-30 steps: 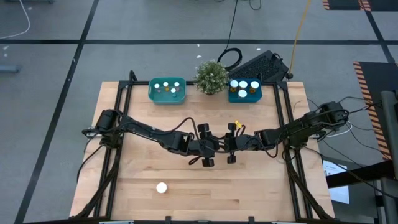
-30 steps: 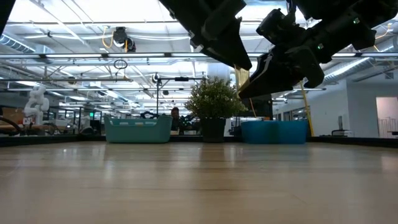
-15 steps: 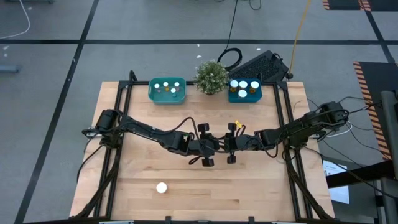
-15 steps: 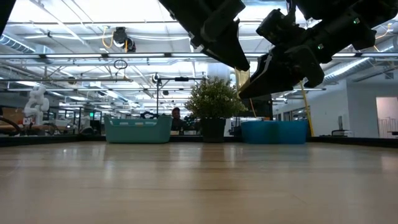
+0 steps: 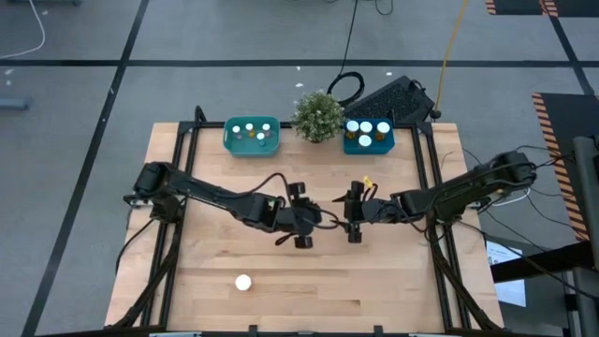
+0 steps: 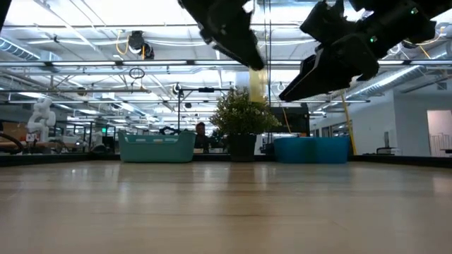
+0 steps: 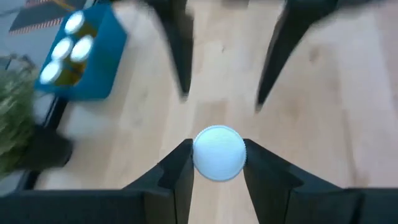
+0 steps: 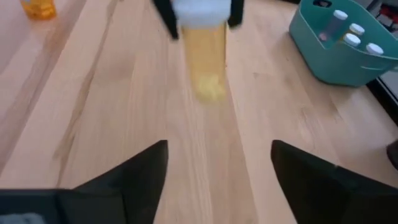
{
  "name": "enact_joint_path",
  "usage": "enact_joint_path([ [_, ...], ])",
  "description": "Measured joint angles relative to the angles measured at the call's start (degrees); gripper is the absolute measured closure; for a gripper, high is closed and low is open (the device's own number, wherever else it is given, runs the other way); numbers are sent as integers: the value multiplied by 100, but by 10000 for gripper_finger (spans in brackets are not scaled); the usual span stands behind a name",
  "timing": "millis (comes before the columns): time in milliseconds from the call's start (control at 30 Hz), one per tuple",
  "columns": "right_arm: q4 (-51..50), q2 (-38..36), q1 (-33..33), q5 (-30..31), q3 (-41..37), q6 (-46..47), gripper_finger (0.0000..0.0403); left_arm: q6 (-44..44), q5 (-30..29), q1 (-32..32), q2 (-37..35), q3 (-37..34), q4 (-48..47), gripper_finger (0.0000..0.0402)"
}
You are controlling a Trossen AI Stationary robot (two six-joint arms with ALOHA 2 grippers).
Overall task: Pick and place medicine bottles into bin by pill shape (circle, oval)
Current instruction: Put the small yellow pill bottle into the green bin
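Observation:
A medicine bottle with an amber body [image 6: 258, 85] and a white cap [image 8: 199, 7] hangs above the middle of the table, with my left gripper [image 5: 320, 219] shut on it. My right gripper [image 5: 343, 217] faces it from the table's right, open, its fingers [image 8: 143, 174] short of the bottle and holding nothing. Another bottle [image 5: 243, 282] stands on the table near the front edge. The teal bin [image 5: 253, 136] and the blue bin [image 5: 368, 136] at the far edge both hold white-capped bottles. My left gripper pinches the bottle's white cap [image 7: 217, 152] between its two fingers [image 7: 180, 168], one on each side. The fingers come slanting down from the table's left. The bottle hangs upright below them [image 6: 258, 88], lifted clear of the table.
A green potted plant [image 5: 318, 114] stands between the two bins at the far edge. Bare wood lies under and in front of both grippers. A black frame rail runs along the table's left and right sides.
The two grippers, close together a second ago with the bottle between them, have drawn slightly apart. My left gripper has moved a little toward the table's left edge with the bottle, which stays upright and clear. My right gripper has backed a little toward the right edge.

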Motion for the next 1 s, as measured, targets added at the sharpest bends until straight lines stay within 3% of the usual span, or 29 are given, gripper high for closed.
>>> enact_joint_path([
  [333,-790,-796,304,-52,2,47,112,-297,-321,295,-1260,-4,-1694,273],
  [600,-857,-934,535,-2,0,-114,121,-303,-752,1145,-2363,-36,-2859,273],
  [833,-969,-934,542,2,0,-17,122,-201,-693,2397,-3070,-913,-2450,273],
  [1000,-946,-934,542,7,0,-39,122,-36,-15,3245,-3257,-1701,-1805,273],
])
